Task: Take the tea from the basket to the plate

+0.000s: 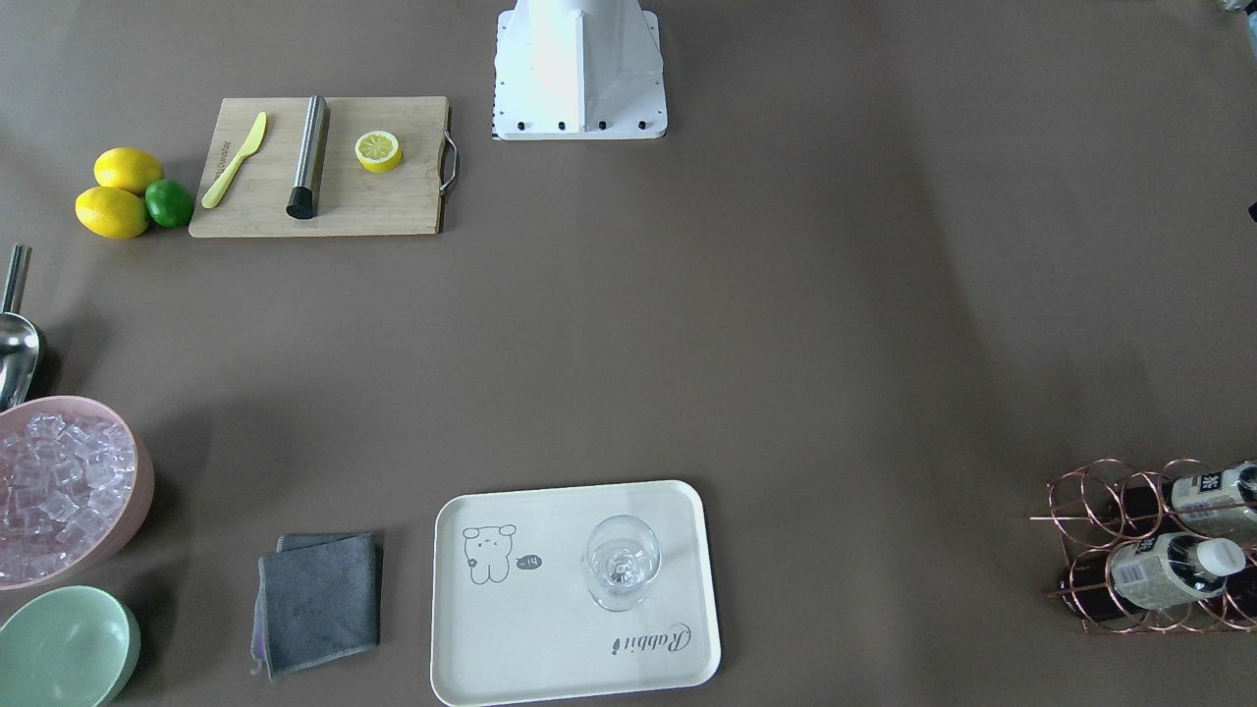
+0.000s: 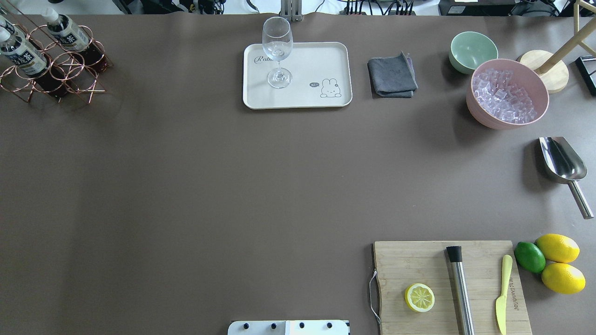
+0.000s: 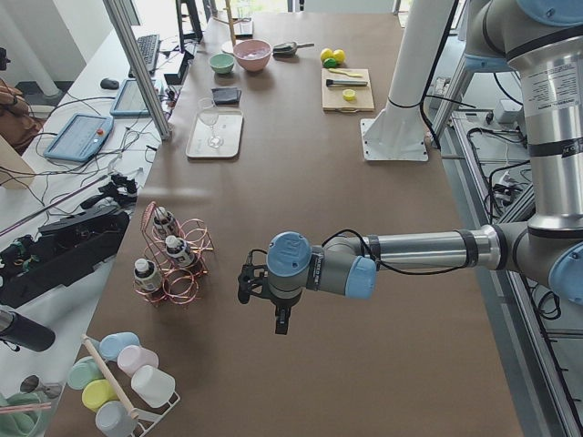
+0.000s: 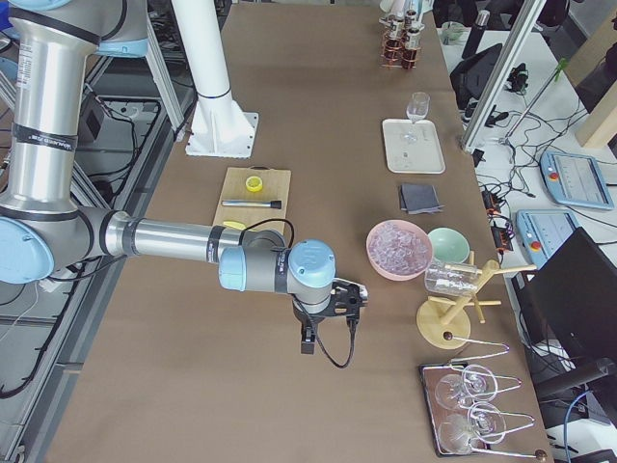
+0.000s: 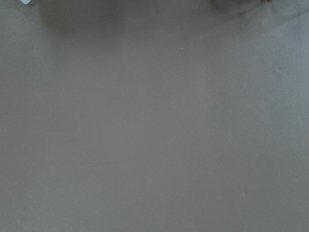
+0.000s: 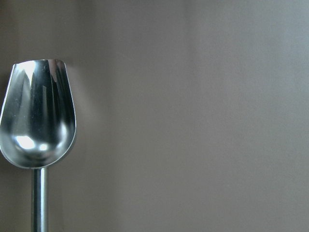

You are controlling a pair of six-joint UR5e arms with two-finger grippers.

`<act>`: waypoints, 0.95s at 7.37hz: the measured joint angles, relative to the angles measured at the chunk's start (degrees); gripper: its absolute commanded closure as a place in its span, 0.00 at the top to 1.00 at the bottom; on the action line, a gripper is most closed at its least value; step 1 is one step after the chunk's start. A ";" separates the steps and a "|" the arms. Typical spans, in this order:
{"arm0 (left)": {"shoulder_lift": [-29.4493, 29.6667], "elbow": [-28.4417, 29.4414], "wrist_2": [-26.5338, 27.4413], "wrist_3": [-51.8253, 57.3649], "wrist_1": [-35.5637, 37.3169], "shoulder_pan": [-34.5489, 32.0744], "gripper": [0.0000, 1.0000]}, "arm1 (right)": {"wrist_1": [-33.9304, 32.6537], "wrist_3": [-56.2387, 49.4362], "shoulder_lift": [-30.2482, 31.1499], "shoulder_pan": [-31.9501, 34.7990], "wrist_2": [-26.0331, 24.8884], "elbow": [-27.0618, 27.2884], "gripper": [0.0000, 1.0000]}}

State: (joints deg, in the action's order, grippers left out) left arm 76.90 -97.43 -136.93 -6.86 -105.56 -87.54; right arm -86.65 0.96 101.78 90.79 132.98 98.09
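Standing in wire basket (image 1: 1129, 535) — plastic tea (image 1: 1164, 574) btls (white caps).

- Tea bottles (image 3: 178, 250): three alike, clear plastic, dark liquid, white caps, pale labels; standing in the basket's ring cells.
- Basket (image 1: 1098, 511): rose-gold wire, at the far corner on the robot's left.
- Plate (image 1: 550, 628): cream, rounded rectangle, bear drawing, "Rabbit" script; flat, well apart from basket.

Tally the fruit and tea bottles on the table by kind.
Whole lemons: 2
Lime: 1
Lemon half, on the cutting board: 1
Tea bottles, in the wire basket: 3
Total: 7
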 measured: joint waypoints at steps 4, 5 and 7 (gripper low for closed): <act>0.00 -0.30 -0.01 -0.07 0.00 0.00 0.98 | 0.06 -0.38 -0.09 0.03 0.21 0.39 1.00; 0.00 -0.47 -0.01 -0.08 0.04 0.00 0.98 | 0.07 -0.46 -0.01 0.26 0.73 0.55 1.00; 0.00 -0.53 0.06 -0.08 0.08 0.00 0.98 | 0.07 -0.63 -0.37 0.46 1.33 0.92 1.00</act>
State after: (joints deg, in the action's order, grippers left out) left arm 76.91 -97.96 -136.87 -6.94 -105.47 -87.54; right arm -86.57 0.34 101.41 91.25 134.31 99.01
